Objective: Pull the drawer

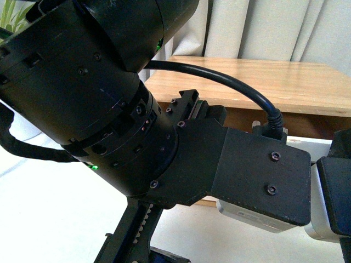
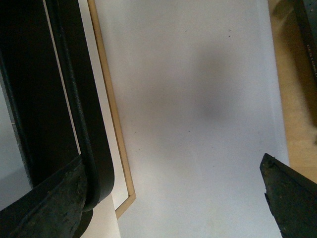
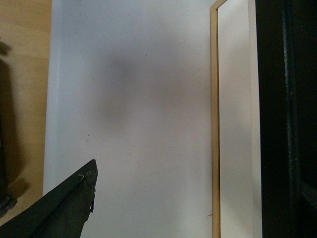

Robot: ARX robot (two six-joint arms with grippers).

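The left wrist view looks close along the cabinet face. The drawer's long black bar handle (image 2: 84, 124) runs beside a narrow white strip of its front (image 2: 115, 163). My left gripper (image 2: 173, 203) is open; one finger (image 2: 49, 208) lies against the handle, the other finger (image 2: 290, 198) is far across the plain white panel (image 2: 188, 99). In the right wrist view the handle (image 3: 285, 124) and the white strip (image 3: 235, 124) lie along one side. My right gripper (image 3: 193, 198) is open, with only one finger (image 3: 59, 213) showing. The notch is hidden.
A thin light-wood strip (image 2: 111, 99) separates the plain panel from the handled front, seen too as the strip (image 3: 214, 124). My left arm (image 1: 109, 109) fills the front view, before the cabinet's wooden top (image 1: 263, 82). My right arm (image 1: 334, 186) sits at the edge.
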